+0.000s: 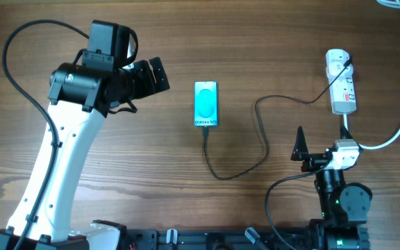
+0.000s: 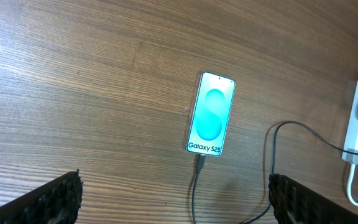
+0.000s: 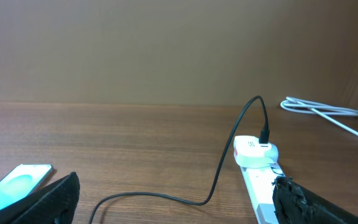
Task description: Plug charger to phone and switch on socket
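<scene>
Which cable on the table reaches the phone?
The thin black charger, ending at the phone's bottom edge; the thick white cord only leaves the socket.

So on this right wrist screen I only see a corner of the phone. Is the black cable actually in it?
Observer: In the left wrist view, the tip of the charger meets the end of the phone by the "Galaxy S25" text; it looks plugged in.
Visitor: And where's the other arm?
Observer: The left gripper hovers open left of the phone, holding nothing.
Visitor: Is the socket near my arm?
Observer: Overhead, the socket lies just beyond the right gripper, not touching it.
</scene>
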You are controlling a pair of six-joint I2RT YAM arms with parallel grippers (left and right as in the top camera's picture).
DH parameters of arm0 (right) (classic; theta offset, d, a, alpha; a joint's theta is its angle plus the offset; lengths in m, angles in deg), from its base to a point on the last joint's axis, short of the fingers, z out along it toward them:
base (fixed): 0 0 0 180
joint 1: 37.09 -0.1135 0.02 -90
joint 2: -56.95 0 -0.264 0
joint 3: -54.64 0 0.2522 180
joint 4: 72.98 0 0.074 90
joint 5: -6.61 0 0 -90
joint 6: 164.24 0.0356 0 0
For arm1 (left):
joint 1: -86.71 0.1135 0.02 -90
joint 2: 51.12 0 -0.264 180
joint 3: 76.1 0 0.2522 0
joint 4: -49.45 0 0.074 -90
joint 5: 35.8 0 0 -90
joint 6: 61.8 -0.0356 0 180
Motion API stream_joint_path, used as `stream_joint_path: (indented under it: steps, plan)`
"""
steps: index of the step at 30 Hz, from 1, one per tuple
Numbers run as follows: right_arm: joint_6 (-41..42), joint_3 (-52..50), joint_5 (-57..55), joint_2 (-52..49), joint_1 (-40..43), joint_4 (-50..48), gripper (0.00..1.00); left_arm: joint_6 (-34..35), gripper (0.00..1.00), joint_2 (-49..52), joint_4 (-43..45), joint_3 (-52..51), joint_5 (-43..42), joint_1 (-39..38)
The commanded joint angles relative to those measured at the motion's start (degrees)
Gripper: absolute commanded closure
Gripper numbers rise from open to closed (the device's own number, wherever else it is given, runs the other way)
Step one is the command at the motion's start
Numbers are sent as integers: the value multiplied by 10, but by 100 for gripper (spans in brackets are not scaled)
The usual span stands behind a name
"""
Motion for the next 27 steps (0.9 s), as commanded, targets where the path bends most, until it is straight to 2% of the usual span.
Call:
stream_joint_path:
  steps: [1,27]
  plan:
    - [7,-1,2,8,3,-1,0,3,0,0,1,0,7,0]
    - [7,-1,2,8,3,-1,0,-3,0,-7,-1,-5,20,-1]
